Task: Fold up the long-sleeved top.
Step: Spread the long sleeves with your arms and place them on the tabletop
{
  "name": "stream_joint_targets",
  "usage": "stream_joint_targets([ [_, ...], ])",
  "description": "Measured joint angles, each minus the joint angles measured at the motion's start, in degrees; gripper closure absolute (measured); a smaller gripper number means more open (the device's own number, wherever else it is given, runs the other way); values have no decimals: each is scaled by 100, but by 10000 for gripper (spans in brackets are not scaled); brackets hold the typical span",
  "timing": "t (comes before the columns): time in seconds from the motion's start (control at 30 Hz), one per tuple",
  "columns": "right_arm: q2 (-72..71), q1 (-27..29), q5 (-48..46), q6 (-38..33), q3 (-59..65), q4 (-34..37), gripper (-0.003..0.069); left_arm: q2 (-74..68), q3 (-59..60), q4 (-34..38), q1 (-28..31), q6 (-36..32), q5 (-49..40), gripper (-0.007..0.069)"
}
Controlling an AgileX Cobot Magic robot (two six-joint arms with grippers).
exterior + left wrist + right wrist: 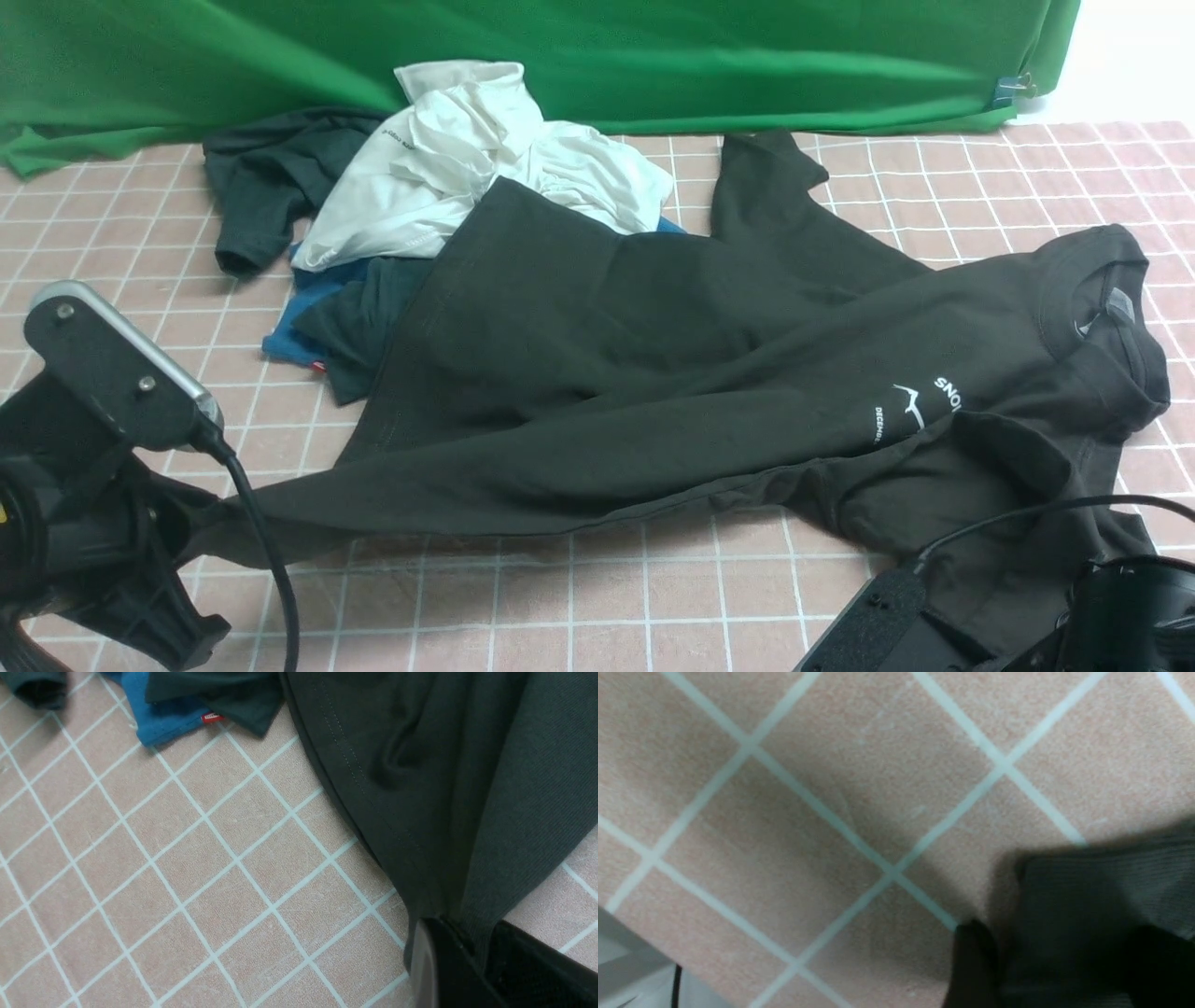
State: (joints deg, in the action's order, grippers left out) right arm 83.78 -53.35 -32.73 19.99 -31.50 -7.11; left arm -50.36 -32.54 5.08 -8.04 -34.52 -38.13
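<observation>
Nearest the robot, a hem corner of the long-sleeved top point(653, 373) is pinched tight in the left fingers point(432, 970), and the cloth is drawn into a taut ridge from that point. On the other side, the right fingers point(973, 966) are set apart on either side of a ribbed cuff lying on the checked surface point(607, 597). The cuff is not yet clamped.

The top is spread crookedly across the surface, hem to the left and collar to the right, with its far part laid over a heap of other clothes. The step in hand is judged to be securing both ends so the garment can be pulled flat. The whole cuff should be taken deep between the fingers before any lift. The pull is best made toward the robot, evenly on both sides, so that the heap is not dragged along.

On the chest a white print point(920, 401) can be read in part as "SNO" and "DECEMB" beside a peak outline; the rest is lost in a fold. A grey neck label point(1117, 303) cannot be read. Farther off, the lettering on a red tag point(211, 717) on a blue garment point(299, 317) and the small grey print on the white shirt point(467, 159) are too small to make out.
</observation>
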Motion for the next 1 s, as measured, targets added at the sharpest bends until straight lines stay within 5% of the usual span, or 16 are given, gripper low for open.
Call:
stream_joint_targets([
  [0.17,0,31,-29,-68,5,-111,340,0,0,0,0,0,0,611],
  [0.2,0,50,-59,-95,5,-189,431,0,0,0,0,0,0,611],
  [0.3,0,56,-85,-112,5,-312,550,0,0,0,0,0,0,611],
  [0.57,-327,-168,-703,-436,-138,225,551,12,0,0,0,0,-6,611],
  [1.0,-2050,-2142,-3559,-362,-1713,2319,551,146,0,-158,0,0,-61,611],
])
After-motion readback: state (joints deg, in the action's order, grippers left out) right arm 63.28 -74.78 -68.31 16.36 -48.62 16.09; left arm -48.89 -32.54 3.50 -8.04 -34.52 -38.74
